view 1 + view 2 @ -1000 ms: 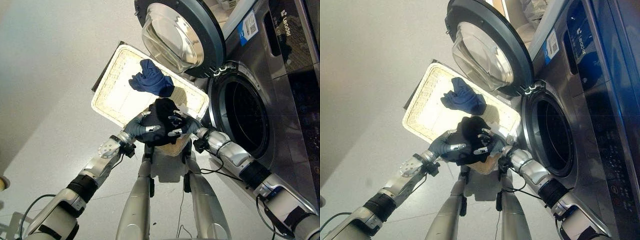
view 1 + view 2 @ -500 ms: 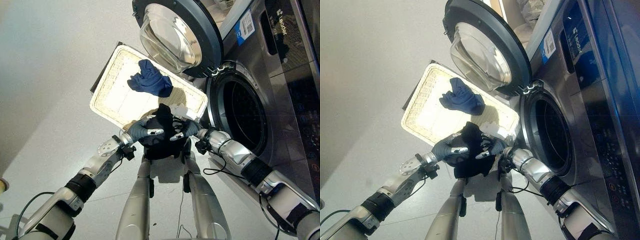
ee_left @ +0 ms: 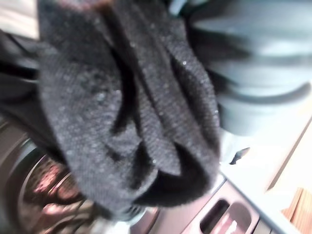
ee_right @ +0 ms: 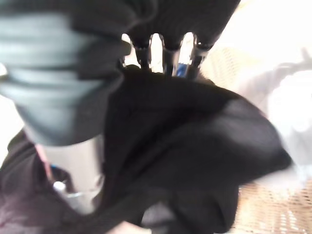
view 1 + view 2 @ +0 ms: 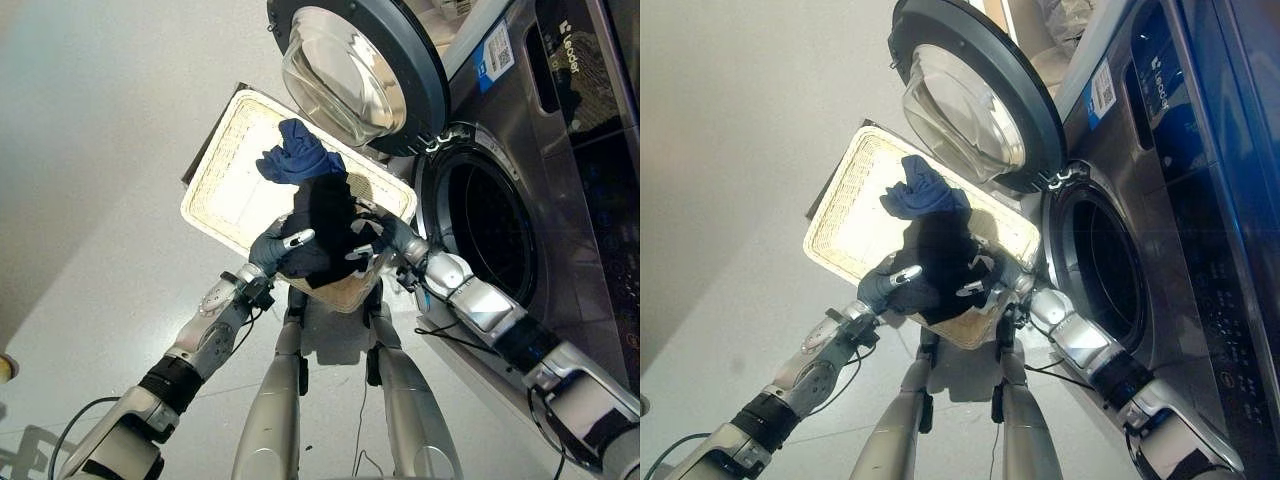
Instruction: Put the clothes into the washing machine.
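One black garment [image 5: 325,235] is held up between the two hands, above the near end of the wicker basket [image 5: 228,180]. The left hand [image 5: 277,247] is clamped on its left side, fingers curled into the cloth; the right hand [image 5: 377,238] is open at its right side, fingers spread and not closed on the fabric. The garment is seen as dark, soft and bunched, with loose folds hanging below both hands. One blue garment [image 5: 298,156] is noted crumpled in the basket, just beyond the held one. One washing machine [image 5: 540,190] stands to the right of the right hand, its door [image 5: 365,72] swung open and the drum opening [image 5: 482,235] exposed.
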Tool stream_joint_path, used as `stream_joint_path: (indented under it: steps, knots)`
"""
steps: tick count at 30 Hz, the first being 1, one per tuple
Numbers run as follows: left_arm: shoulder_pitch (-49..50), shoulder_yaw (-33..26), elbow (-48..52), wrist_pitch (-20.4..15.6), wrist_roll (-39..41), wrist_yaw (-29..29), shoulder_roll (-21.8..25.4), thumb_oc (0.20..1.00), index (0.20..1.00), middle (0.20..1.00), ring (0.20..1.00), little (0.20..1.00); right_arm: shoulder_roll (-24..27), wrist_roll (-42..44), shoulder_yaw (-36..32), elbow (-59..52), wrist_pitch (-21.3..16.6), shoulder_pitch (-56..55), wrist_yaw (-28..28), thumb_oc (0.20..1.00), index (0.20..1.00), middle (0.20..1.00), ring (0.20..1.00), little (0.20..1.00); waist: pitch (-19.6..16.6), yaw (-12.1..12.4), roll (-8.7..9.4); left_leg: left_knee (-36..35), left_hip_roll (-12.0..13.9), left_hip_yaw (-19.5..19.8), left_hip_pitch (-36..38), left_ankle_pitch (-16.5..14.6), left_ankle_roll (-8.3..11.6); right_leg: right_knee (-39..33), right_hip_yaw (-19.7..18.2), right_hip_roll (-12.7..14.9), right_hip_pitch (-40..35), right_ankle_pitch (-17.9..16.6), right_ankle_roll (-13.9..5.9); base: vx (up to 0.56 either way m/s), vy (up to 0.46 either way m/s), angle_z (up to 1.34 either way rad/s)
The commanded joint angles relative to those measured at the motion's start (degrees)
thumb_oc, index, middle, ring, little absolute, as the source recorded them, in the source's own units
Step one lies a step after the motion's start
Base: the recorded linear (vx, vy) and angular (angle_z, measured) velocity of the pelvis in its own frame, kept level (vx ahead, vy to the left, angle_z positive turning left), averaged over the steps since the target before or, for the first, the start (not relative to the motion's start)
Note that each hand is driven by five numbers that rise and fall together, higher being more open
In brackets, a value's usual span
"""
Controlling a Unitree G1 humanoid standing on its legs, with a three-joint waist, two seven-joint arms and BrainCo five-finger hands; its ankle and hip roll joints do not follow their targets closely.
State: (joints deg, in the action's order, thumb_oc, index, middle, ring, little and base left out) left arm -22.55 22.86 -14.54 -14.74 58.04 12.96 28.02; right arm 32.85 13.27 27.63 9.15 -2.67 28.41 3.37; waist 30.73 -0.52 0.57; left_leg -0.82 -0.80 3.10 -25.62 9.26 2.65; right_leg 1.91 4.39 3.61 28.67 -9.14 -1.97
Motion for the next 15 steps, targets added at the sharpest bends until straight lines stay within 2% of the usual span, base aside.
stream_joint_path:
  steps: [1,5,8,12,15]
  knots:
    - [2.37,-4.48,7.04,-5.27,-2.73,-4.55,-1.83,0.2,0.2,0.2,0.2,0.2,1.24,4.03,-3.77,-6.93,-6.89,-3.74,3.33,1.0,1.0,1.0,1.0,1.0,-0.94,-1.61,0.33,2.74,-4.4,-3.9,-0.24,-4.33,-1.66,1.49,0.11,-2.54,0.39,2.43,-2.42,0.01,-0.032,-0.03]
    - [3.52,-5.75,6.74,-5.9,-3.67,-6.43,-2.31,0.2,0.2,0.2,0.2,0.2,0.48,2.87,-6.62,-8.54,-8.61,-6.25,5.39,1.0,1.0,1.0,1.0,1.0,-0.94,-1.97,0.64,2.46,-4.21,-4.1,0.19,-4.52,-1.75,1.34,-0.19,-2.68,0.13,2.43,-2.55,0.01,-0.018,-0.06]
    - [3.65,-6.54,6.7,-5.56,-4.19,-7.5,-2.47,0.2,0.2,0.2,0.2,0.2,0.22,0.45,-9.07,-10.02,-10.41,-7.3,9.33,1.0,1.0,1.0,1.0,1.0,-0.94,-2.4,0.72,2.48,-4.07,-4.38,0.33,-4.76,-1.86,1.49,-0.66,-2.86,0.2,2.49,-2.66,0.01,-0.005,-0.08]
    - [3.73,-6.95,6.7,-5.13,-4.06,-7.47,-2.59,0.2,0.2,0.2,0.2,0.2,0.27,-6.34,-11.2,-11.95,-11.94,-7.6,14.03,1.0,1.0,1.0,1.0,1.0,-0.94,-2.87,0.2,2.47,-4.07,-4.43,0.45,-4.98,-2.02,1.67,-1.23,-2.95,0.29,2.61,-2.75,0.0,0.002,-0.01]
    - [3.4,-6.7,6.54,-4.43,-3.95,-6.78,-2.78,0.2,0.2,0.2,0.2,0.2,0.67,-12.15,-11.06,-12.44,-11.23,-6.73,15.77,1.0,1.0,1.0,1.0,1.0,-0.94,-3.0,-0.24,2.56,-4.15,-4.5,0.45,-5.09,-2.08,1.72,-1.43,-2.91,0.35,2.67,-2.8,0.01,0.018,-0.02]
